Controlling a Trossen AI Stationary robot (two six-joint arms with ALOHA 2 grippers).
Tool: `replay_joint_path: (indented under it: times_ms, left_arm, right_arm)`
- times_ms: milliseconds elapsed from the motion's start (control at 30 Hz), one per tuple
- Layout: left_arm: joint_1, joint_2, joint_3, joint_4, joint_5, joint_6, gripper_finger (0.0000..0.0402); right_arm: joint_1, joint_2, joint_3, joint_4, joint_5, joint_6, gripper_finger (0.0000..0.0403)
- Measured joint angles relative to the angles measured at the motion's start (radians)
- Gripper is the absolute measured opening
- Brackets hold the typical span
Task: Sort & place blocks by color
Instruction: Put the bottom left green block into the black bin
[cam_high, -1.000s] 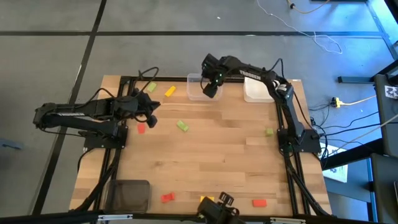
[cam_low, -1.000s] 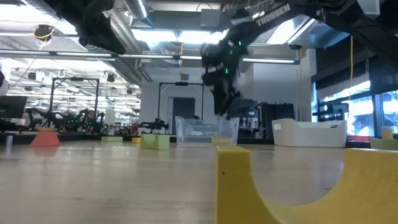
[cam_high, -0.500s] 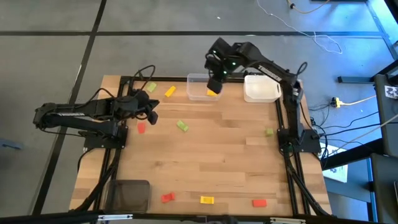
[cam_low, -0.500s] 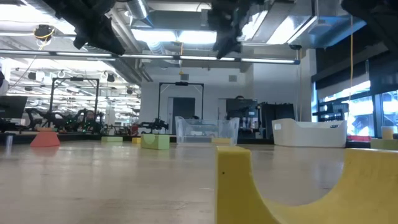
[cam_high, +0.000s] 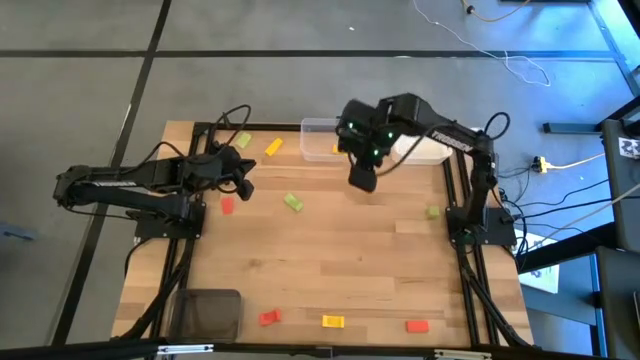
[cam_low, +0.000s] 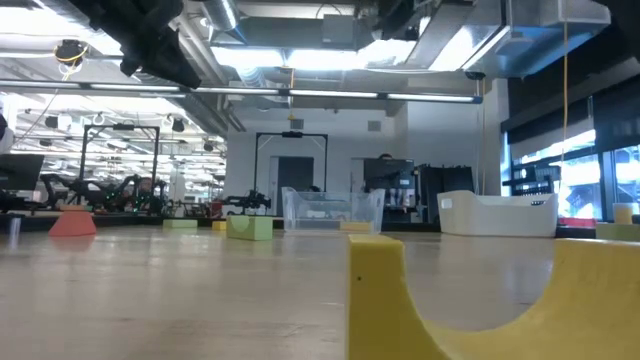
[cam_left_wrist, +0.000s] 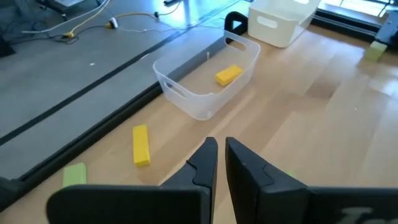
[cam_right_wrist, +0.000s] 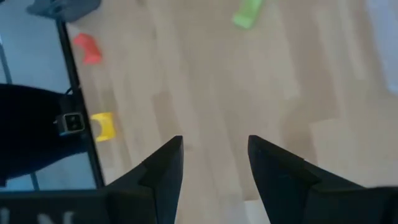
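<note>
Yellow is already started: one yellow block (cam_left_wrist: 229, 75) lies inside the clear bin (cam_left_wrist: 205, 79) at the far edge of the worktop (cam_high: 340, 260). The right claw (cam_high: 362, 176) hangs above the worktop just in front of that bin, its fingers partly open and empty. The left claw (cam_high: 240, 178) waits near the left edge with its fingers almost closed on nothing.

I judge that the step now is to fetch another block. To do it well, the right claw should choose one target, come down straight over it and turn so the fingers close across its short side.

A green block (cam_high: 292, 202) is the nearest, to the left of the right claw. Another yellow block (cam_high: 273, 146) lies beside the clear bin, and more yellow (cam_high: 332, 321) and red blocks (cam_high: 417, 326) lie well apart at the near edge.
</note>
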Motion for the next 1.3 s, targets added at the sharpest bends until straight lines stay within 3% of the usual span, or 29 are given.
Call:
replay_joint_path:
  times_ms: [233,333,500,700,867,1033,1300]
  left_arm:
    - [0.0,0.0,0.0,0.007,0.001,0.056,0.0025]
    - [0.0,0.0,0.001,0.026,0.017,0.176,0.0025]
    - [0.0,0.037,0.123,0.014,0.1,0.201,0.0023]
    - [0.0,0.21,0.425,-0.314,0.105,0.214,0.0003]
    - [0.0,0.366,0.623,-0.546,0.107,0.19,0.0012]
    - [0.0,0.441,0.716,-0.606,0.103,0.195,0.0028]
    - [0.018,0.541,0.73,-0.68,0.069,0.155,0.007]
  right_arm:
    - [0.12,0.0,-0.001,-0.002,0.02,0.067,0.0181]
    - [0.148,-0.001,-0.002,-0.002,0.078,0.138,0.0181]
    - [0.179,-0.005,-0.002,-0.002,0.124,0.185,0.0181]
    - [0.211,-0.005,-0.002,-0.002,0.206,0.153,0.0181]
    - [0.224,-0.016,-0.002,-0.001,0.217,0.135,0.0181]
    - [0.241,-0.068,-0.002,-0.002,0.241,0.125,0.0175]
    - [0.257,-0.161,-0.002,-0.002,0.26,0.122,0.0148]
